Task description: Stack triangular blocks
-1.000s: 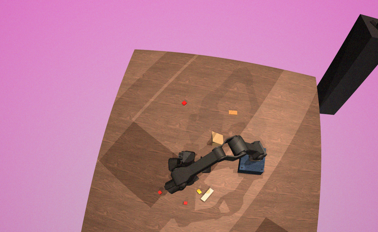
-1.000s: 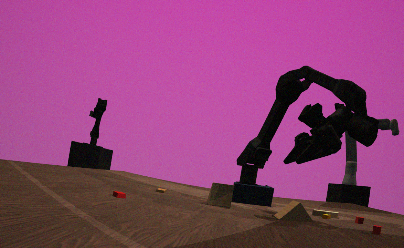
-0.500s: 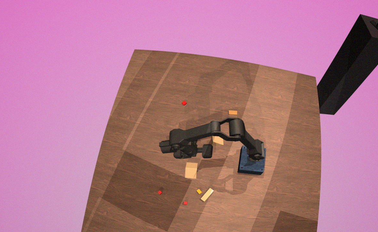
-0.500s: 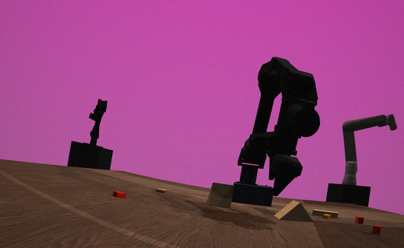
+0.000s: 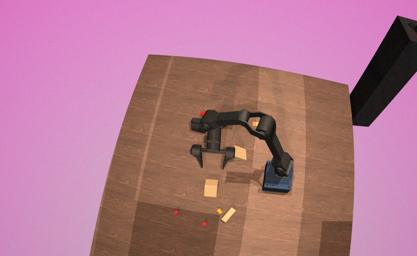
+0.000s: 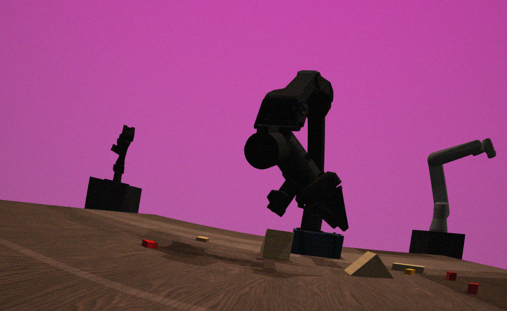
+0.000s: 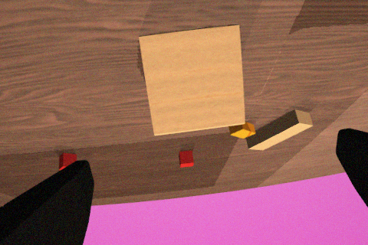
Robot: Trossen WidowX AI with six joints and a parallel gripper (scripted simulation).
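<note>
One triangular block (image 5: 210, 188) (image 6: 373, 266) (image 7: 193, 80) stands on the table (image 5: 172, 95) with its ridge up and two slopes falling away, seemingly on its broad face. The other triangular block (image 5: 240, 153) (image 6: 277, 244) stands apart, nearer the blue base; its upper part in the top view is beside the gripper's outline, and it is out of the wrist view. My gripper (image 5: 212, 168) (image 6: 340, 228) (image 7: 218, 158) is wide open and empty, raised above the table. The first block shows ahead of and between the fingers in the wrist view, touched by neither.
A pale long block (image 5: 228, 214) (image 6: 401, 266) (image 7: 280, 136) and a yellow block (image 5: 219, 211) (image 7: 242, 132) lie near the first triangular block. Red cubes (image 5: 204, 223) (image 5: 176, 212) lie beyond. Another red block (image 5: 202, 113) and an orange block (image 5: 254, 123) (image 6: 202, 239) lie on the far side.
</note>
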